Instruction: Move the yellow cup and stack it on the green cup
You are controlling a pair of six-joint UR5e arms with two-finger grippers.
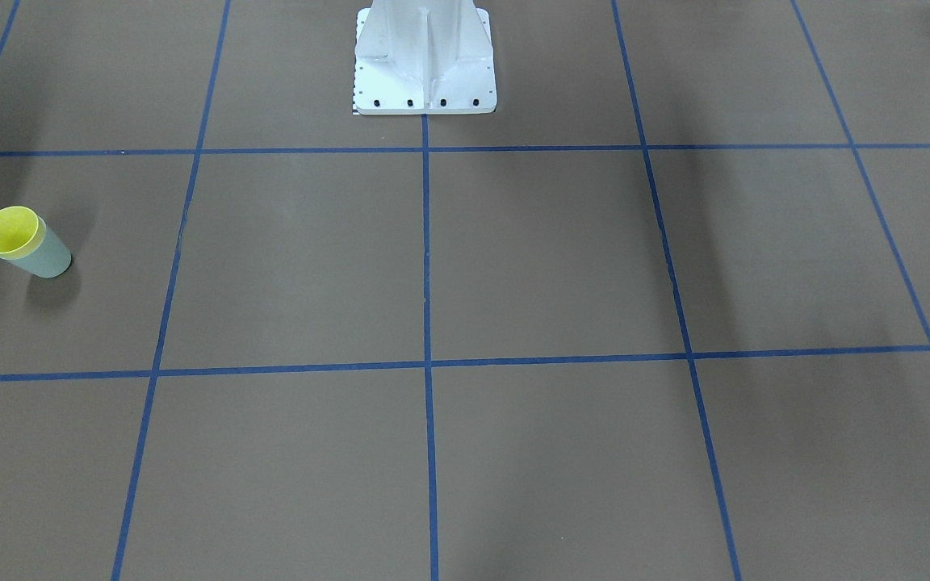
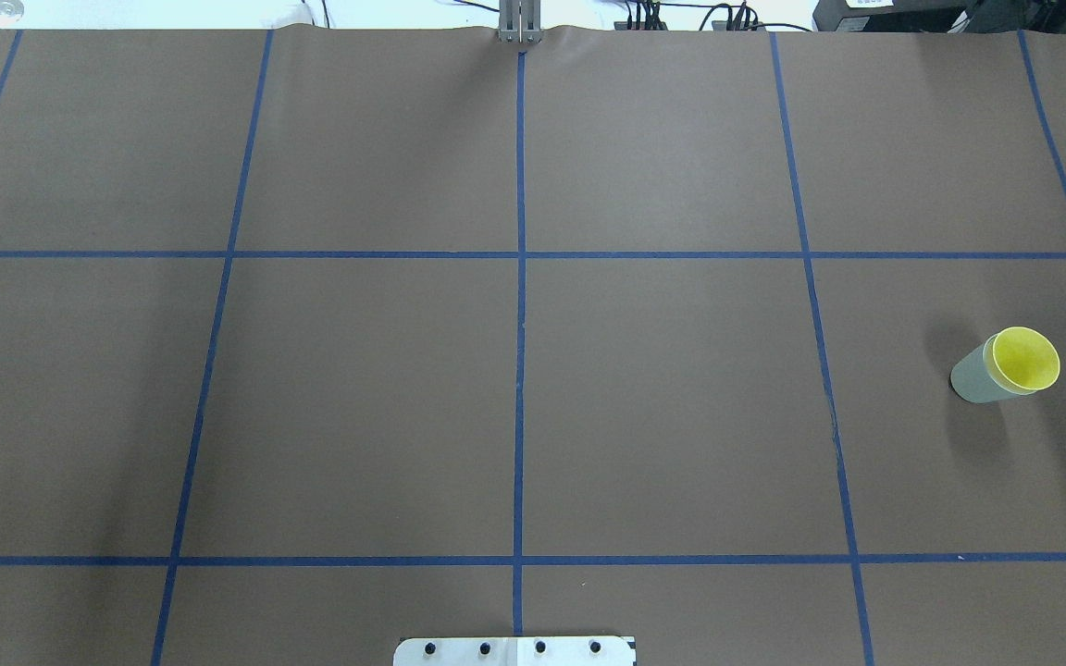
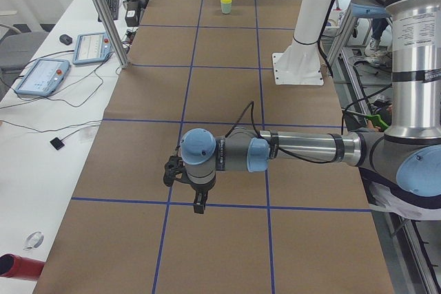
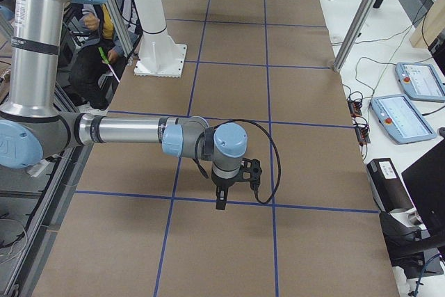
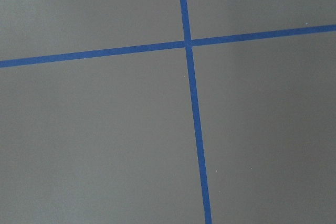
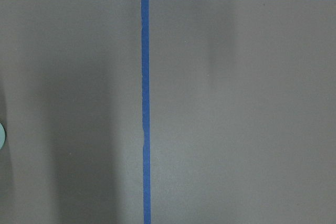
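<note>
Standing nested inside the green cup (image 2: 973,381), the yellow cup (image 2: 1025,359) is found far to the robot's right of the white base (image 2: 514,650). The left gripper (image 3: 198,202) is held well apart, on the base's opposite side. Both it and the right gripper (image 4: 221,200) are open and empty.

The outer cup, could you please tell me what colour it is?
Pale mint green; the green cup holds the yellow cup inside it, clearest in the overhead view.
</note>
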